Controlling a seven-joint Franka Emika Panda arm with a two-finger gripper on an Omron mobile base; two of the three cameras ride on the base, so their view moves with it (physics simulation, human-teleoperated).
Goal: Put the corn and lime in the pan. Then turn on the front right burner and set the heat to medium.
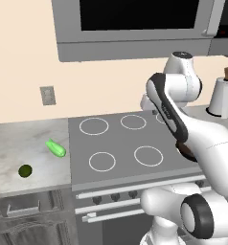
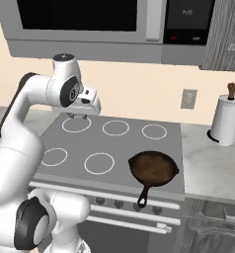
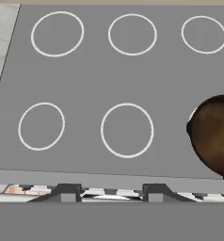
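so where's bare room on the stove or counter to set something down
Free: the burner rings left of the pan on the stovetop, and the left counter behind the corn and lime. Tighter: the right counter near the paper towel roll, and under the hand at the front middle ring.

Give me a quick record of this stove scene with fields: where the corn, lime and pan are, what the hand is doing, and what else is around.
corn: lying on the counter left of the stove, not in the pan
lime: on the same counter, nearer the front edge than the corn, apart from it
pan: on the front right burner, nothing inside, handle pointing toward the front edge
hand: raised above the front middle of the cooktop, holding nothing
stove knobs: in a row along the front panel
paper towel roll: upright on the right counter
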